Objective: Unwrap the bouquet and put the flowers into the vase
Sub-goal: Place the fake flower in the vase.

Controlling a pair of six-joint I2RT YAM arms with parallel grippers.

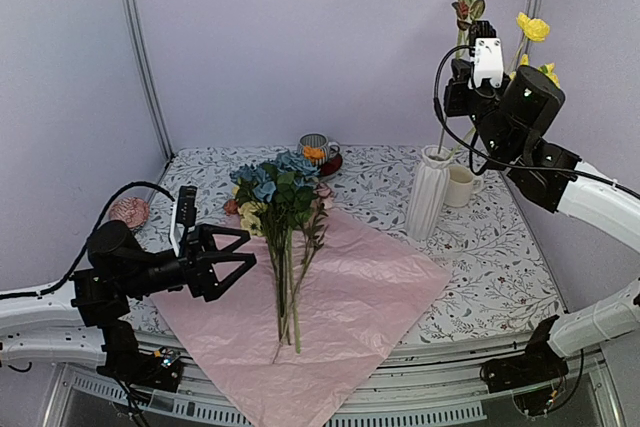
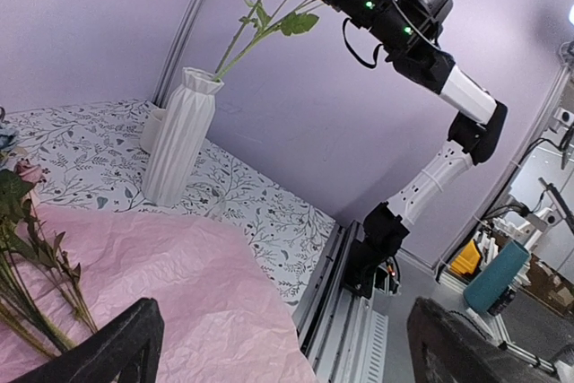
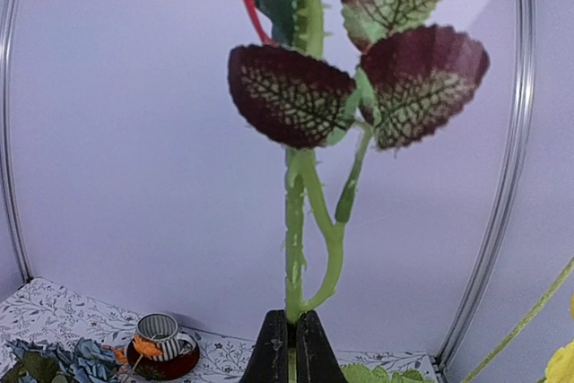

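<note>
**Right hand holds one rose upright over the vase; the other flowers lie on the opened paper**

At far left, the left hand (image 1: 245, 252) hovers well above the left edge of the pink paper (image 1: 360, 297), its jaws spread wide and holding nothing. It points rightward at the flowers (image 1: 285, 247), which lie lower down on the flat sheet. Their long axis runs from near to far, stem ends toward the near desk edge and blue blooms at the far end, so the stems lie crosswise to this hand's reach. This arm is much the nearer to them.

Right of the paper, on the patterned desk (image 1: 480, 237), stands the white vase (image 1: 428, 192), upright, with a cream mug (image 1: 462, 187) just behind it. Yellow roses (image 1: 533, 27) lean out of it to the right.

High above the vase, the right hand (image 1: 478, 35) is clamped tight on a pink rose stem (image 3: 296, 248), held about vertical, bloom up. The stem's lower end reaches down toward the vase mouth; whether it is inside cannot be told. The path is likely straight down, with open air around it, and the leaning yellow stems crowd the narrow neck.
</note>
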